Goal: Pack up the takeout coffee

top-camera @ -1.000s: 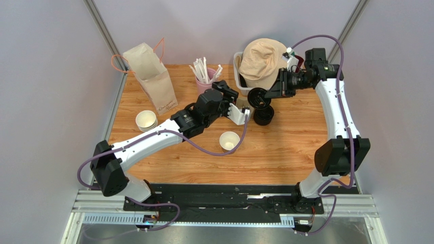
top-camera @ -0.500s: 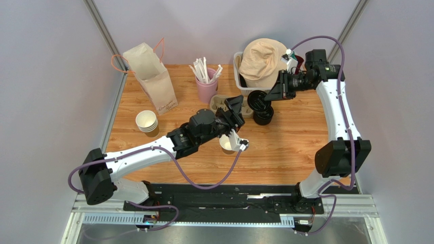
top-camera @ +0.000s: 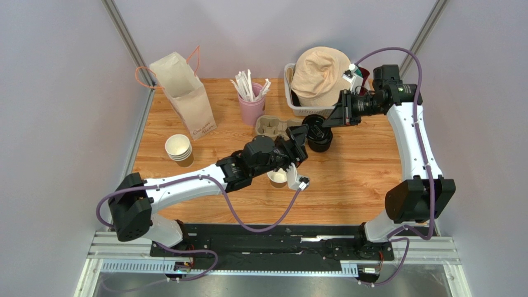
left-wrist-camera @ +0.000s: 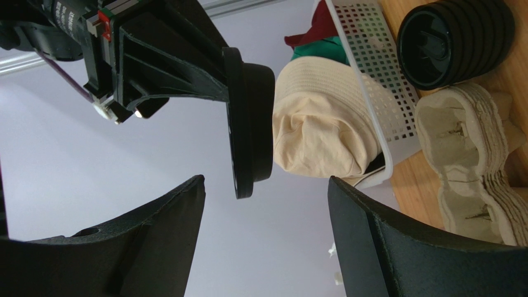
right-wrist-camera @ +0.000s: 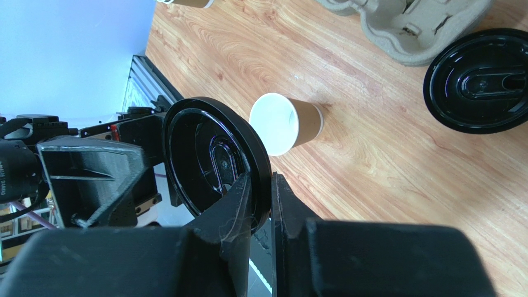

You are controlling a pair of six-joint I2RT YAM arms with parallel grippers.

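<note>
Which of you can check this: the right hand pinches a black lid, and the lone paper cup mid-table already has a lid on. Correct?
Not quite. The lone paper cup is uncovered, its white inside showing in the right wrist view. The right hand does pinch a black lid.

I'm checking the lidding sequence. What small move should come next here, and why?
Probably the left gripper should settle its open jaws around the right gripper's lid and close gently. The cup stands lidless and unheld on the table, while the right gripper pinches a black lid by its rim; closing on the lid would let the left gripper take it over.
</note>
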